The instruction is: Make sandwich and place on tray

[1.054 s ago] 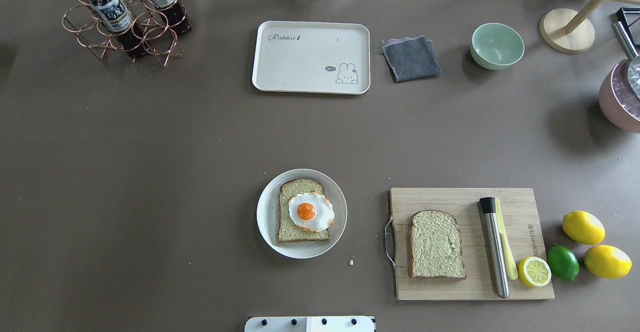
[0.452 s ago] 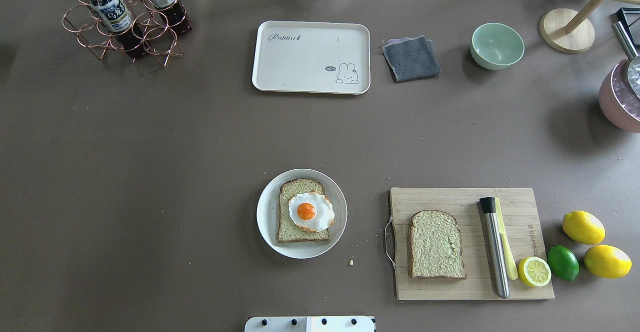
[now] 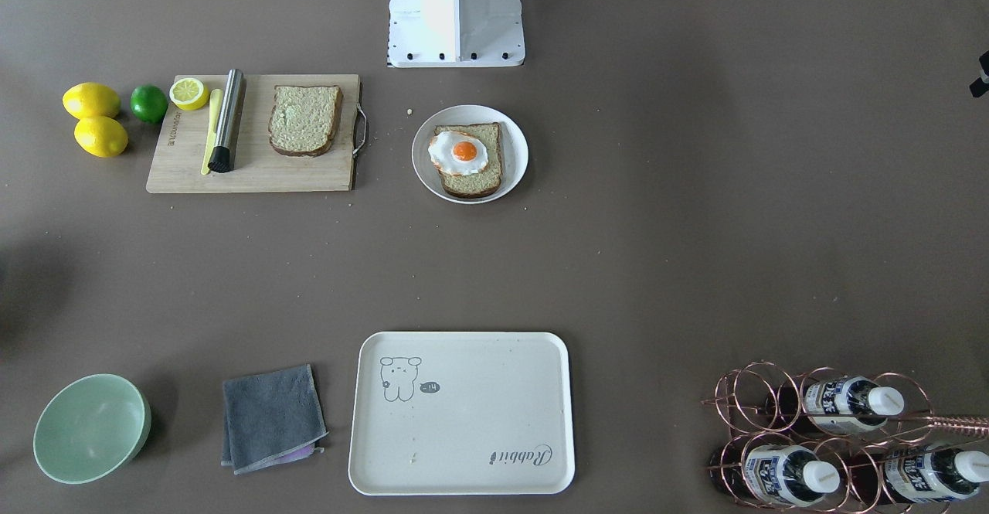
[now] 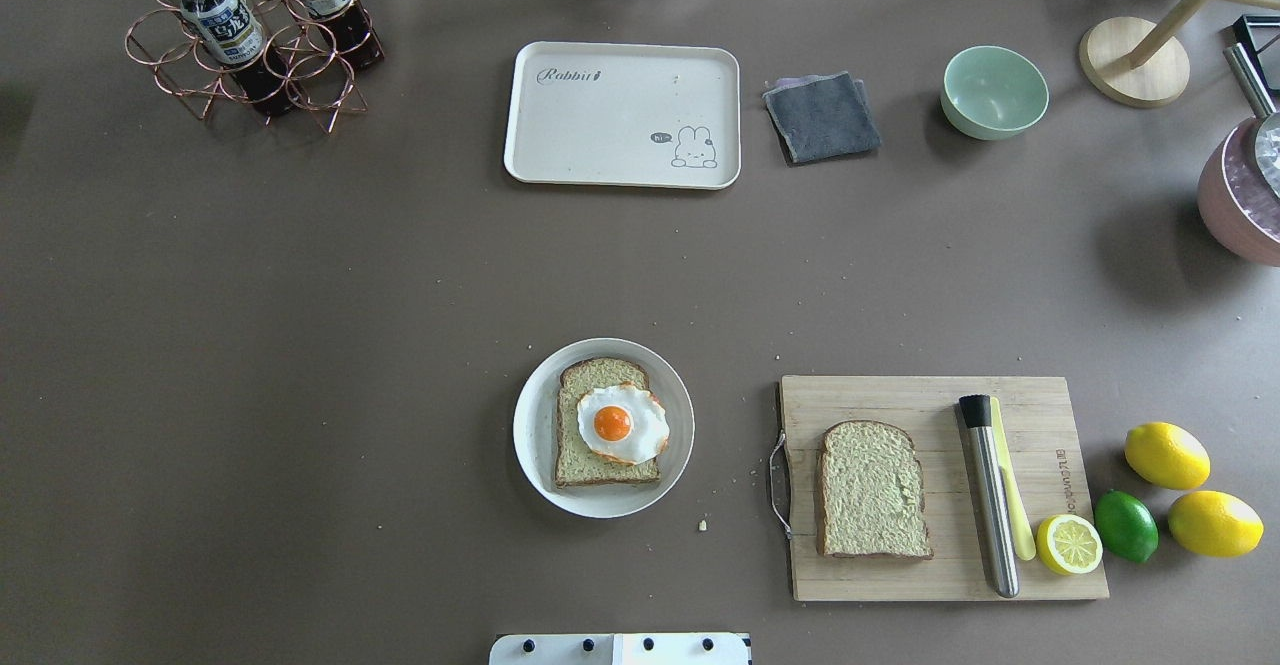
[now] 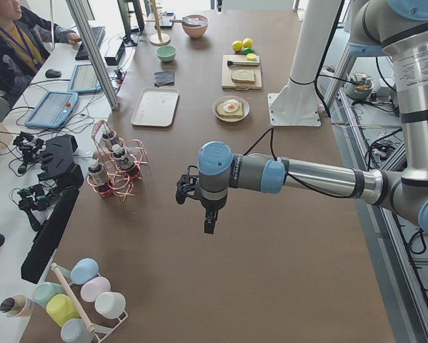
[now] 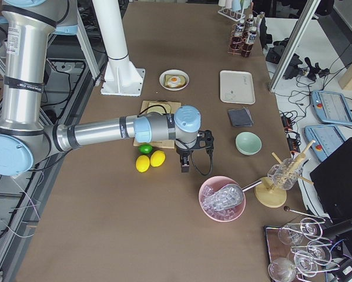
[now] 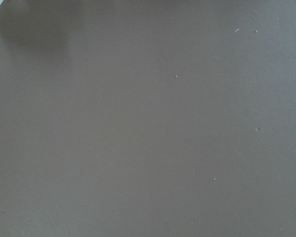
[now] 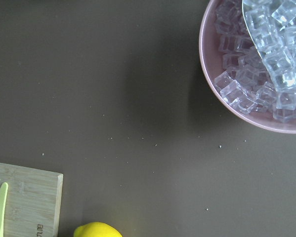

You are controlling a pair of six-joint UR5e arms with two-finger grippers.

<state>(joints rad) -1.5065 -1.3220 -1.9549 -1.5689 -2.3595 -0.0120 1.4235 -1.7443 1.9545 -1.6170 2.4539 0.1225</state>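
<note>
Tan slice on the plate (image 4: 578,467): flat on the round white plate (image 4: 530,445), just in front of the robot base, crust inside the rim.
Fried egg (image 4: 640,433): on top of that slice, shifted toward its right side, white edge slightly over the crust, orange yolk up.
Second slice (image 4: 872,490): alone on the wooden cutting board (image 4: 900,400), right of the plate and apart from the steel rod (image 4: 988,495) lying farther right.
Stage, judged: top slice not yet on the egg; no bread on the tray.
Handling, as a guess: light, soft, springy; likely to sag or dent under a hard squeeze. Egg probably smooth and prone to slide once the stack tilts, so best kept level.
Where to take hold: loose slice across the crust edge on the side of the board's handle, clear of the rod; finished stack across opposite crusts, through both slices at once.
Left gripper (image 5: 209,225): above bare brown table toward the left end, well apart from all the food; seen only from the side, so spread or pressed together impossible to tell.
Right gripper (image 6: 185,166): over the table between the lemons (image 6: 157,158) and the pink ice bowl (image 6: 223,217); claw state likewise impossible to tell.
Tray (image 4: 620,115): cream-white, at the far side, straight across from the plate and well apart from it, with a grey cloth (image 4: 822,117) just to its right.
</note>
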